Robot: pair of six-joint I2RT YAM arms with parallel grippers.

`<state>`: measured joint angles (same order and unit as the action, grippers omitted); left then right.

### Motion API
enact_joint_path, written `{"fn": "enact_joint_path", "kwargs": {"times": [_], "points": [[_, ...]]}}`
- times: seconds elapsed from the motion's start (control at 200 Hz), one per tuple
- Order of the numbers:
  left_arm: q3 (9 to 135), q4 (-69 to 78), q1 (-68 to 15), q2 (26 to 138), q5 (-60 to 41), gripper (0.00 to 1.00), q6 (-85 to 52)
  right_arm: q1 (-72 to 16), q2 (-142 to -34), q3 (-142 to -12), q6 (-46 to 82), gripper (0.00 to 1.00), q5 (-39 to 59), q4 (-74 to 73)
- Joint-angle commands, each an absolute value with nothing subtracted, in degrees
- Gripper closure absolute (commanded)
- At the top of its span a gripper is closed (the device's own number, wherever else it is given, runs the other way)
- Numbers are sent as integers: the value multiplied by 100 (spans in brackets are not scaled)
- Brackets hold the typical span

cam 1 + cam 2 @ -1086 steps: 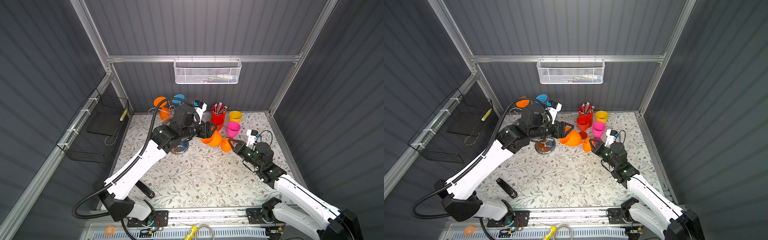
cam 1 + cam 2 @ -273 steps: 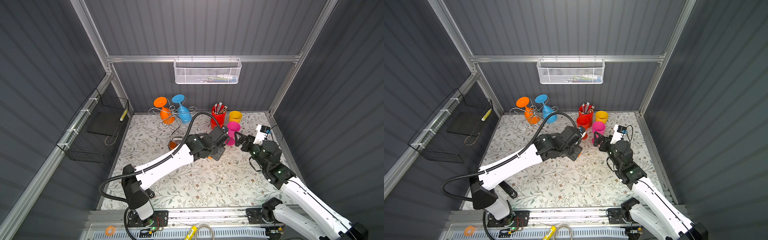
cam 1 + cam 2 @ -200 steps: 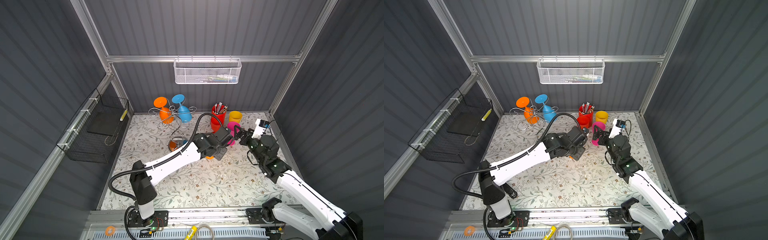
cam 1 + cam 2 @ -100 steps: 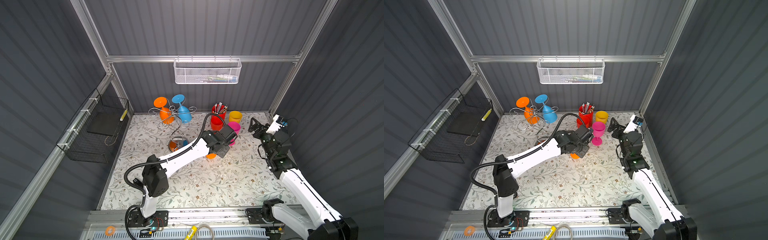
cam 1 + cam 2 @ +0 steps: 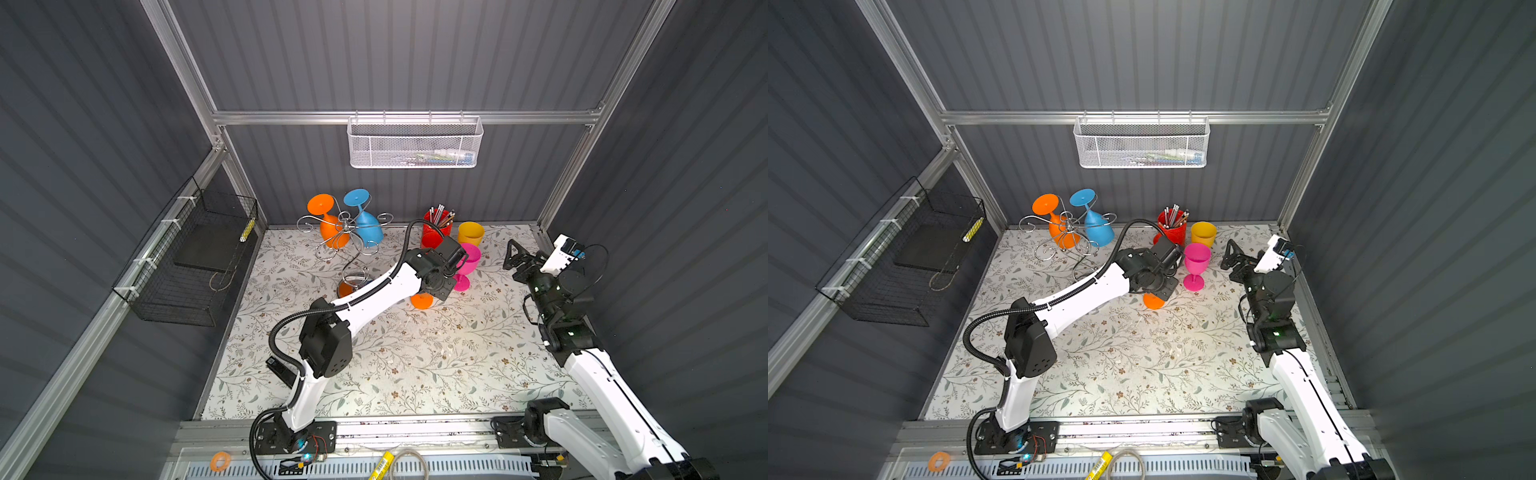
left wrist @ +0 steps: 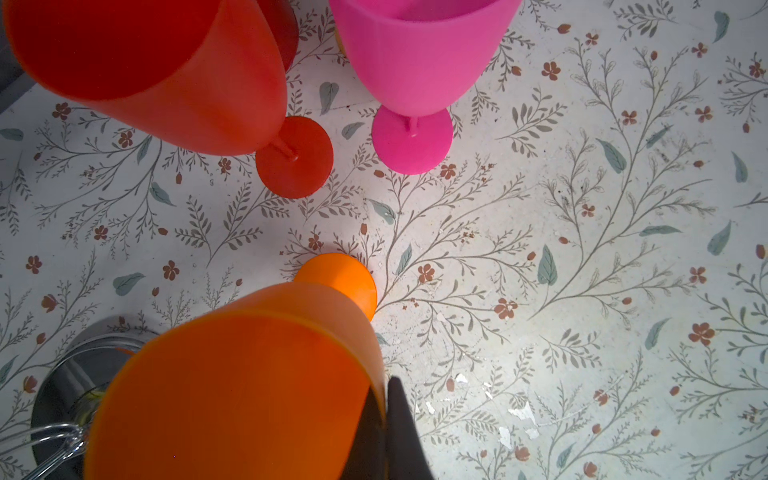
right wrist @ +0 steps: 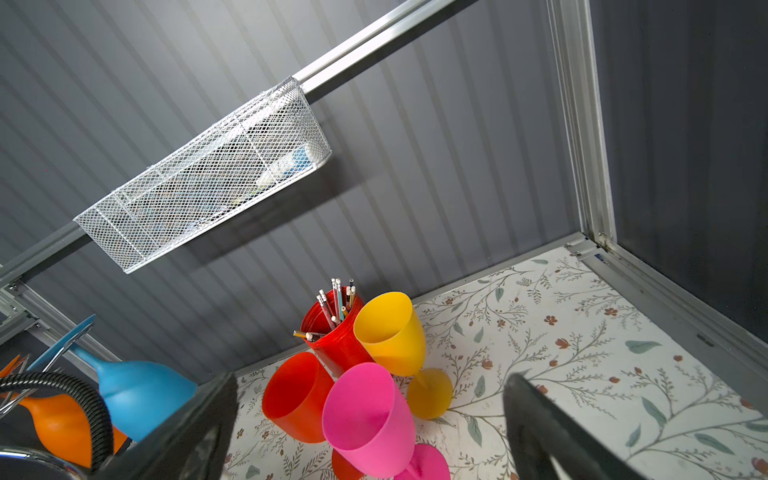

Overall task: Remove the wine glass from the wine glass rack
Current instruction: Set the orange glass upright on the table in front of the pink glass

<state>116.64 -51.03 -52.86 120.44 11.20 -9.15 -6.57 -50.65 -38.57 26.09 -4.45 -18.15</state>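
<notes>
The chrome wine glass rack [image 5: 348, 232] [image 5: 1073, 232] stands at the back left, with an orange glass [image 5: 330, 232] and a blue glass [image 5: 368, 226] hanging upside down on it. My left gripper [image 5: 434, 289] [image 5: 1160, 291] [image 6: 384, 386] is shut on the rim of another orange wine glass [image 6: 249, 395], which is held upright. Its foot [image 5: 422, 300] [image 5: 1153, 301] is down at the floral mat, in front of the pink glass [image 5: 467, 259]. My right gripper [image 5: 513, 257] [image 5: 1229, 253] [image 7: 370, 380] is open and empty, raised to the right of the glasses.
A red glass [image 6: 166, 75], a yellow glass [image 5: 471, 233] and a red pencil cup [image 5: 436, 224] cluster by the pink glass. The rack's shiny base [image 6: 70, 374] sits close to the held glass. A white mesh basket [image 5: 415, 143] hangs on the back wall, a black wire basket [image 5: 187, 257] on the left wall.
My left arm has closed on the orange glass and lowered it toward the mat. My right arm has drawn back to the right and lifted, now open.
</notes>
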Motion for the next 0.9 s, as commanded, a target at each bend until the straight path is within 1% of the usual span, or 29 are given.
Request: {"fn": "enact_joint_path", "kwargs": {"times": [0.0,0.2,0.665,0.805,0.896], "points": [[11865,-5057,-5228,12172,960,100,-756,-633,-5019,-3763,2553,1,-404,-1767],[11946,-4981,-5149,12324,822,100,-734,-636,-4985,-3772,2524,1,-496,-1703],[13010,-5349,-5138,13055,678,100,-633,-615,-4871,-3726,2475,1,-570,-1678],[13047,-5426,-5142,13050,667,96,-637,-611,-4896,-3718,2482,1,-556,-1694],[13050,-5486,-5134,13021,629,97,-625,-607,-4904,-3722,2480,1,-535,-1702]]}}
